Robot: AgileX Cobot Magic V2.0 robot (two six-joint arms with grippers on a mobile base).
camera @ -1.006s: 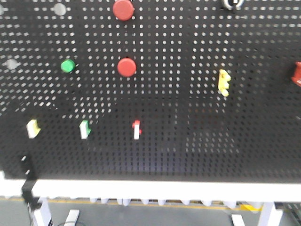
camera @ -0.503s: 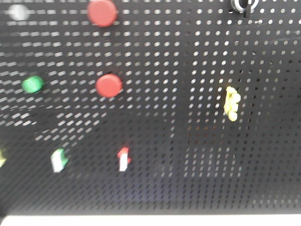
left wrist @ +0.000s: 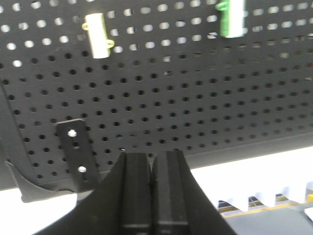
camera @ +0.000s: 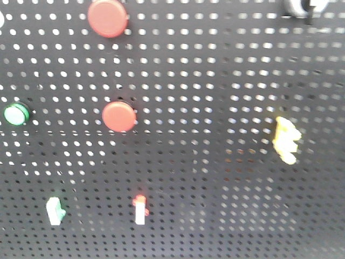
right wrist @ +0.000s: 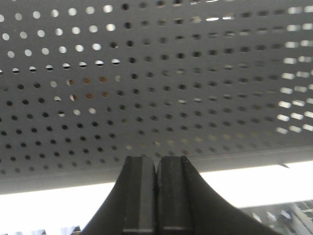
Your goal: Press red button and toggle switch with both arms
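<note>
Black pegboard is filling our front view; the red button is sitting left of centre, the red-tipped toggle switch lower and slightly right. Our left gripper and right gripper are pointing boardward, jaws clenched empty.

open pegboard between lower red button and yellow clip; black bracket juts beside left gripper.

Black pegboard. Middle red button: second red button above; green button left; red-tipped toggle switch below; yellow switch right; green-white switch lower left.
</note>
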